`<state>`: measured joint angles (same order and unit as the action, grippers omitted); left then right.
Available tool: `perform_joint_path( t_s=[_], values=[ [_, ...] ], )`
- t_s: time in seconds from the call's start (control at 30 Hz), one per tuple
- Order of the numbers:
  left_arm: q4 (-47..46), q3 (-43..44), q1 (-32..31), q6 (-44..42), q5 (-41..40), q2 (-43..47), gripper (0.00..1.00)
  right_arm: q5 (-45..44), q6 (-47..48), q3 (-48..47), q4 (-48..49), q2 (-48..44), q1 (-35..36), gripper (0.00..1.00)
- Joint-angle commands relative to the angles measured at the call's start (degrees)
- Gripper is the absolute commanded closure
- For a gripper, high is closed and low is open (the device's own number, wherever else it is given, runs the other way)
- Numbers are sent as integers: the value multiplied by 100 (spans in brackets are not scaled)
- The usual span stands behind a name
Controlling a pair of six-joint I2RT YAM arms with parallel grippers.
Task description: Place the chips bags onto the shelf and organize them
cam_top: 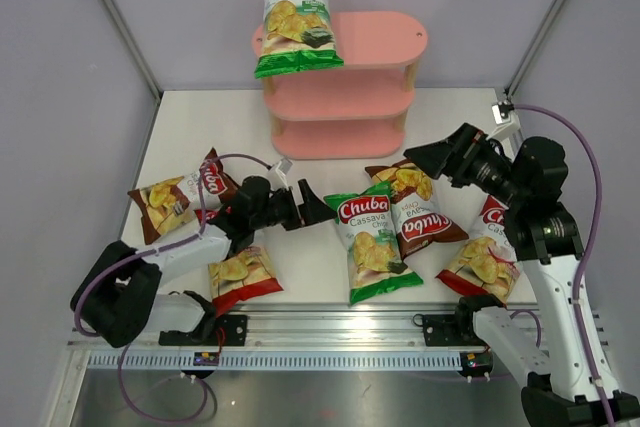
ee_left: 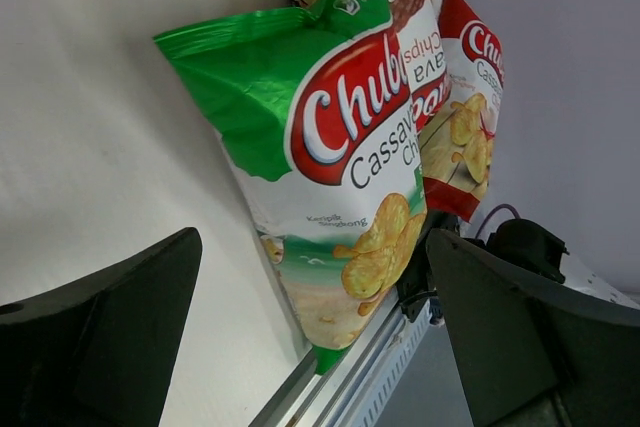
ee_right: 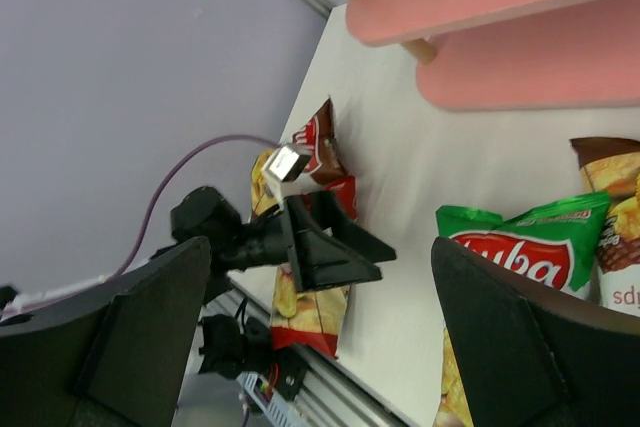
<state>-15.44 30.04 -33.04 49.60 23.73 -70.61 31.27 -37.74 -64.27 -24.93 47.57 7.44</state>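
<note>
The pink shelf stands at the back, and one green chips bag leans on its top board. Five bags lie on the table: a brown one at the left, a red one near the front, a green one in the middle, a brown one beside it and a red one at the right. My left gripper is open, low and just left of the middle green bag. My right gripper hangs open and empty above the brown bag by the shelf.
An aluminium rail runs along the table's near edge. Grey walls close in the sides and back. A purple cable loops off the right arm. In the right wrist view, the left gripper sits over the front red bag.
</note>
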Motion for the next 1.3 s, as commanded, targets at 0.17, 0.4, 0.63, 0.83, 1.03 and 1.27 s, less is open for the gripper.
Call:
perform_joint_path(
  t_s=[0.17, 0.4, 0.63, 0.83, 1.03, 1.27],
  values=[
    [-2007, 212, -598, 515, 10, -1358, 1, 951, 310, -42, -144, -441, 12, 1],
    [-2076, 239, -880, 392, -368, -1824, 1, 1118, 416, -7, -170, -530, 12, 0],
    [-3956, -68, -1134, 875, -360, -2544, 1, 1540, 188, 204, 269, -398, 20, 1],
    [-3668, 19, -1363, 972, -938, -2950, 1, 1558, 205, 169, 278, -380, 12, 1],
    [-2115, 344, -1784, 411, -2149, -2565, 1, 1541, 214, 178, 330, -372, 12, 1],
    [-1232, 521, -2075, 32, -3129, -2623, 1, 1540, 109, 362, 550, -380, 20, 1]
  ],
)
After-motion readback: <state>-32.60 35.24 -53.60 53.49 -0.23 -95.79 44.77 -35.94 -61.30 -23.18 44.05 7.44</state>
